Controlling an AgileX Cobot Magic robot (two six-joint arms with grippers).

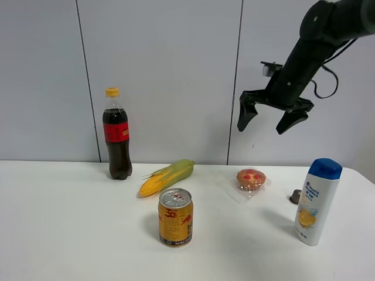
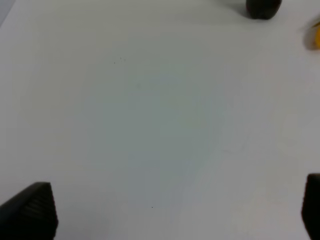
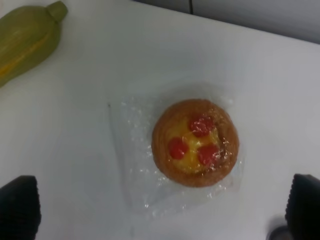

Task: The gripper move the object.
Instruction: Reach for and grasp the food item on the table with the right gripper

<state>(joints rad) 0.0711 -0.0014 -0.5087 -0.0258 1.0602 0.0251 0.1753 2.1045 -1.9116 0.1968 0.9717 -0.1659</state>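
The muffin (image 1: 251, 179) is golden-brown with three red spots and lies in crinkly clear plastic on the white table (image 1: 70, 234), right of centre. My right gripper (image 1: 273, 120) is a black claw, open and empty, hanging high above the muffin. In the right wrist view the muffin (image 3: 195, 143) lies between the two spread fingertips (image 3: 20, 205). My left gripper (image 2: 175, 207) is open over bare table; only its fingertips (image 2: 30, 207) show, and it is out of the exterior view.
A cola bottle (image 1: 117, 136) stands at the back left. A corn cob (image 1: 167, 177) lies left of the muffin. A gold can (image 1: 175, 217) stands in front. A white shampoo bottle (image 1: 317, 201) stands at the right, with a small dark object (image 1: 295, 196) beside it.
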